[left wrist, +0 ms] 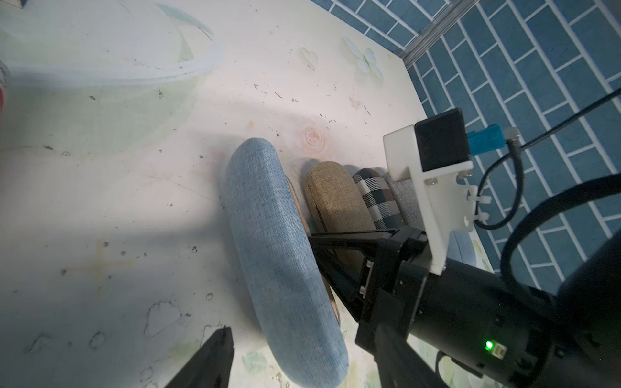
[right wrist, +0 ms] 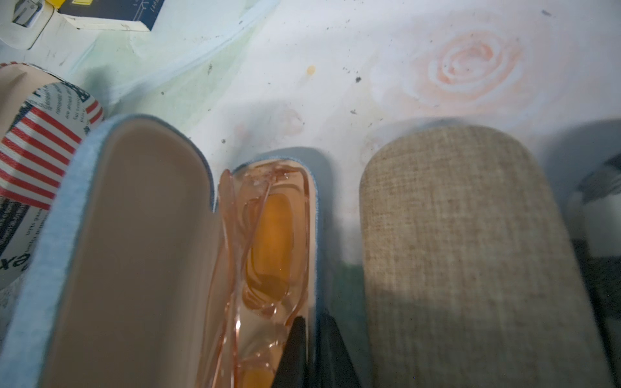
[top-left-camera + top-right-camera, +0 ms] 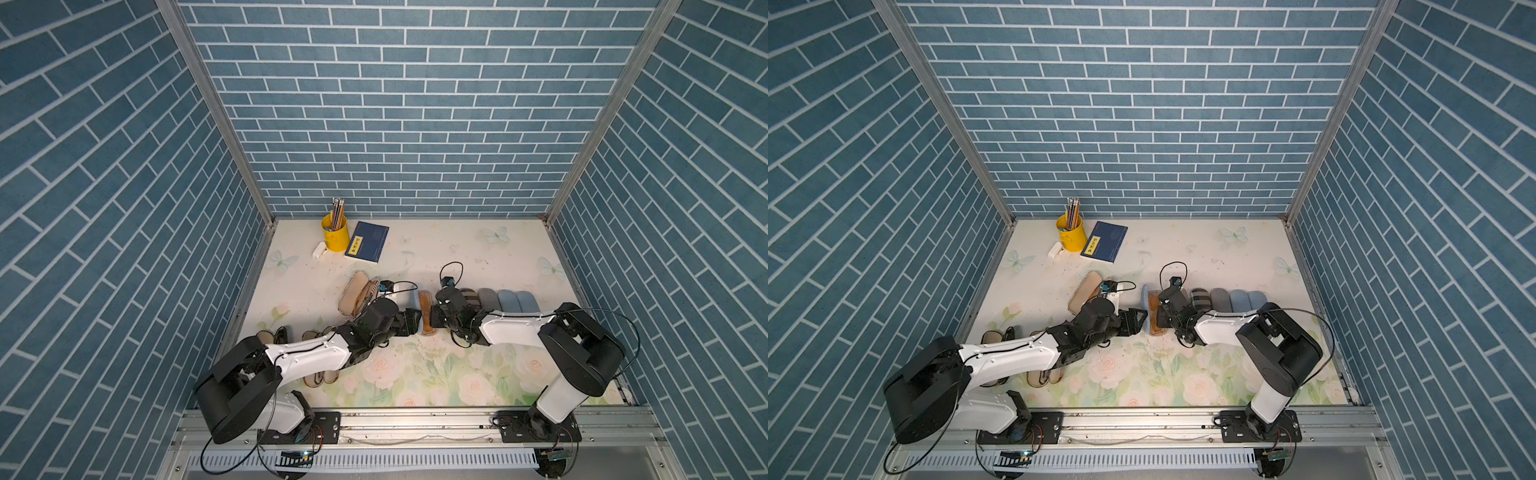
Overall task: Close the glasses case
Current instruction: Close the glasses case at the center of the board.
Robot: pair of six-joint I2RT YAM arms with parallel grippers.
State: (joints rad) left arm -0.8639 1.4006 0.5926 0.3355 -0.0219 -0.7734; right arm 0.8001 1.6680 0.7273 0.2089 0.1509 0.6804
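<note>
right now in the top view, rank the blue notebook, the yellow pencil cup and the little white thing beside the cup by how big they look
In a top view, largest to smallest:
1. blue notebook
2. yellow pencil cup
3. small white object
All three sit together at the far end, so nearness to the camera hardly skews this.

glasses (image 2: 268,235) in glasses case (image 2: 134,252) | closed cases (image 3: 507,300) in row right of it | book (image 3: 368,241) right of pencil cup (image 3: 334,239)
</note>
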